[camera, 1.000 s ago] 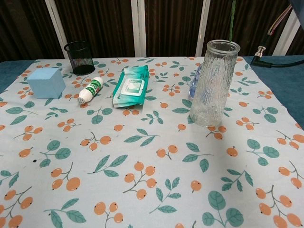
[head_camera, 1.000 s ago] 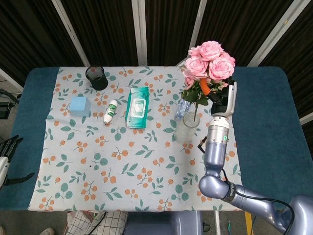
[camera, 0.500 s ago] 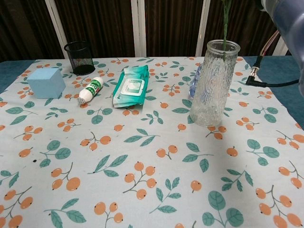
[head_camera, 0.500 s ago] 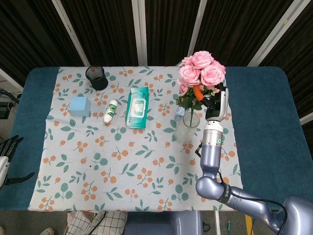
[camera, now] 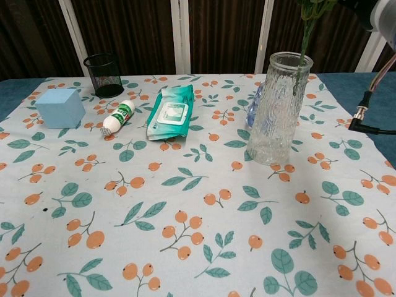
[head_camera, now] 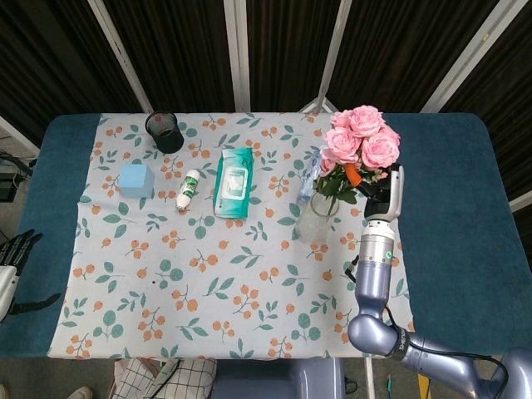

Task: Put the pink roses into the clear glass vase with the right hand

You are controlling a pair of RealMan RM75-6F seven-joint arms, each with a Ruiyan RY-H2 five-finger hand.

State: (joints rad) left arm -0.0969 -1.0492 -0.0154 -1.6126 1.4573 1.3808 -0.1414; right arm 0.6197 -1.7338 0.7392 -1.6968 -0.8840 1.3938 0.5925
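Observation:
The pink roses [head_camera: 362,137] stand tilted above the clear glass vase [head_camera: 316,218], blooms leaning right of its mouth. My right hand [head_camera: 376,187] grips the bunch just under the blooms, beside the leaves. In the chest view the green stem [camera: 302,46] passes through the mouth of the vase [camera: 277,111] and runs down inside the glass; the blooms are out of frame there. The vase stands upright on the floral cloth. My left hand [head_camera: 13,252] hovers over the table's left edge, fingers apart, holding nothing.
Left of the vase lie a green wet-wipes pack [head_camera: 233,181], a white tube [head_camera: 189,189], a blue cube [head_camera: 136,179] and a black mesh cup [head_camera: 165,131]. A small clear bottle [camera: 253,110] lies right behind the vase. A black cable [camera: 371,129] crosses the cloth's right edge.
The roses have come down and shifted right with my right hand, and the stem has gone deeper into the vase. The left hand has not moved.

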